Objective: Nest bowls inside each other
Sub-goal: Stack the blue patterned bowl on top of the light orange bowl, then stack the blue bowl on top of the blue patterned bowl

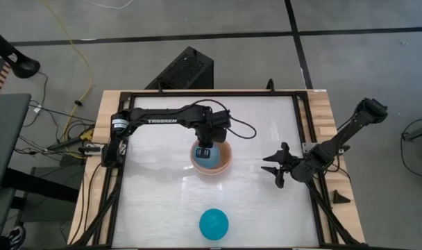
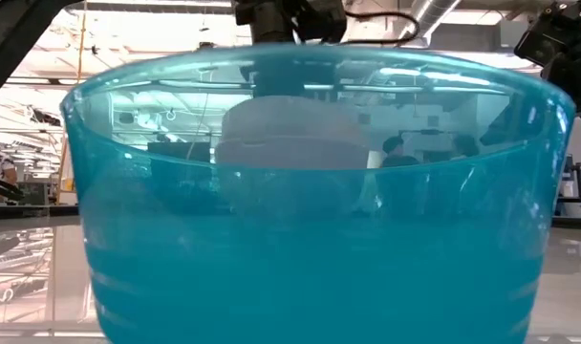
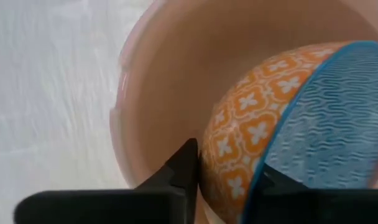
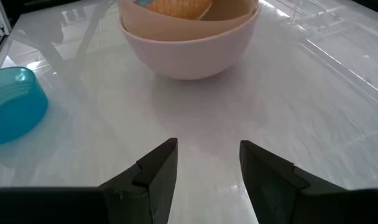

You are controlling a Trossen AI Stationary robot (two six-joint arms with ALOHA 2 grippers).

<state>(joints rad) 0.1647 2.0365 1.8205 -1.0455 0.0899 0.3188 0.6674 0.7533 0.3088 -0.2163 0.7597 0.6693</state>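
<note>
A nested stack of bowls stands at the table's middle. Its outer bowl is pale pink [image 4: 189, 56], with a beige-pink one [image 4: 229, 18] inside it. My left gripper [image 1: 205, 151] points down into the stack, shut on a small bowl [image 3: 313, 124] that is light blue inside and orange-patterned outside. That bowl sits tilted within the stack. A small teal bowl [image 1: 214, 223] stands alone near the table's front edge. It fills the low view [image 2: 310, 239]. My right gripper [image 4: 204, 165] waits open at the table's right side, touching nothing. My left gripper straddles the small bowl's rim [image 3: 254, 186]. One finger [image 3: 186, 171] lies against the orange outer wall and the other is inside the blue hollow. The fingers come from above, slanting down. The bowl is tipped on its side, its lower part inside the pink bowl [image 3: 158, 81].
A black frame [image 1: 305, 139] edges the white table top. Bare table lies between the stack and the teal bowl and to the stack's left. In the low view, people show in the room beyond the table.
</note>
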